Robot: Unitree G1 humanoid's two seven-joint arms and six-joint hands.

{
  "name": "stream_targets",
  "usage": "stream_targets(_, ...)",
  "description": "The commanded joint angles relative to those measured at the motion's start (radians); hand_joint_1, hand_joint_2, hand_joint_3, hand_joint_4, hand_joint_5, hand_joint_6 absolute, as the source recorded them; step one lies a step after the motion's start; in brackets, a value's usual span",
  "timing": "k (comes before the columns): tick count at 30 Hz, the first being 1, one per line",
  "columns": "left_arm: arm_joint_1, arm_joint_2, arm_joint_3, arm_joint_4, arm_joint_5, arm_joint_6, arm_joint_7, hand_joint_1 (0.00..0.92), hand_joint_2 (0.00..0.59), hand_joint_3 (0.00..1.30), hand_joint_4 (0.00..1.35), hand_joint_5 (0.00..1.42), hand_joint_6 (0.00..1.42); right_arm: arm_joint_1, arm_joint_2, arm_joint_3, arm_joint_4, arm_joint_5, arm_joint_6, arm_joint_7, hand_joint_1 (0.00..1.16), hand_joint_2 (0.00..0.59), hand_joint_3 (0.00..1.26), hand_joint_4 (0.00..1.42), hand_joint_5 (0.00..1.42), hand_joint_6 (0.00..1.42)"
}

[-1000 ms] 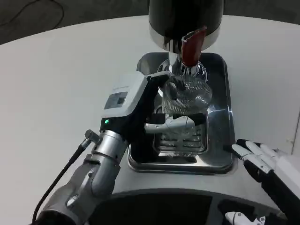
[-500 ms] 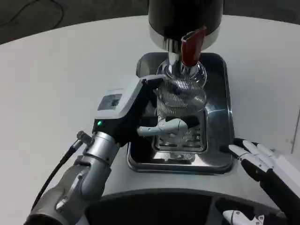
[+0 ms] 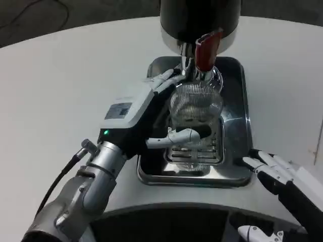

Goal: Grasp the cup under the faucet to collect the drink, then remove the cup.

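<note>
Head view first, operator: nearest to you, at the table's [image 3: 60, 91] near right edge, your right hand [image 3: 282, 176] lay low with its fingers [image 3: 262, 164] stretched out and slightly apart, holding nothing. Their tips pointed toward the near right corner of the steel drip tray [image 3: 245, 126] and sat just beside its rim; whether they touched it could not be told.

From the near left your left forearm [image 3: 86, 196] rose slanting toward the tray, a black cable running along its outer side and a small green light glowing at the wrist. Your left hand [image 3: 146, 113] reached over the tray's left rim and was letting go of the ribbed clear cup [image 3: 197, 106]. One white finger [image 3: 176, 136] reached across the cup's near face low down, and others [image 3: 164, 78] stretched along its left side near the top, all opening to release the cup.

The cup stood roughly upright over the slotted grate [image 3: 194, 154] in the middle of the tray, toward the tray's far end. Whether its base rested on the grate or hung just above it was unclear. Its mouth sat directly under the faucet [image 3: 189, 60], close to the spout.

Farthest off, at the tray's far edge, stood the dark dispenser [image 3: 199, 17] with its metal band, and the red tap lever [image 3: 204, 50] hung down just right of the faucet above the cup's rim.
</note>
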Motion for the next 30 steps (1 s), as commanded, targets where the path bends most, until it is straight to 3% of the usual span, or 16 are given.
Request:
stream_targets(1,0.005,0.008,-0.002,-0.017,0.003,0.02,-0.033,0.129,0.083,0.14,0.0,0.08,0.1,0.016,-0.016,-0.016,-0.015,0.019,0.0,-0.003,0.35,0.378,0.11,0.0,0.0,0.0)
stream_targets(8,0.029,0.011,0.017,-0.058,-0.007,-0.008,0.001,0.117,0.085,0.13,0.0,0.07,0.09,0.026,-0.024,-0.015,-0.012,0.024,-0.001,-0.01,0.36,0.381,0.12,0.0,0.0,0.0)
stream_targets(19,0.137,0.053,0.093,-0.227,-0.032,-0.026,-0.006,0.115,0.085,0.15,0.0,0.11,0.09,0.028,-0.023,-0.007,-0.006,0.028,-0.001,-0.02,0.36,0.382,0.12,0.0,0.0,0.0)
stream_targets(25,0.233,0.08,0.159,-0.363,-0.097,-0.024,-0.049,0.106,0.087,0.16,0.0,0.12,0.11,0.02,-0.024,0.003,0.006,0.027,0.001,-0.026,0.36,0.382,0.12,0.0,0.0,0.0)
stream_targets(30,0.315,0.078,0.223,-0.504,-0.176,-0.021,-0.098,0.061,0.099,0.2,0.1,0.16,0.15,0.009,-0.024,0.005,0.013,0.026,0.007,-0.035,0.36,0.382,0.13,0.0,0.0,0.0)
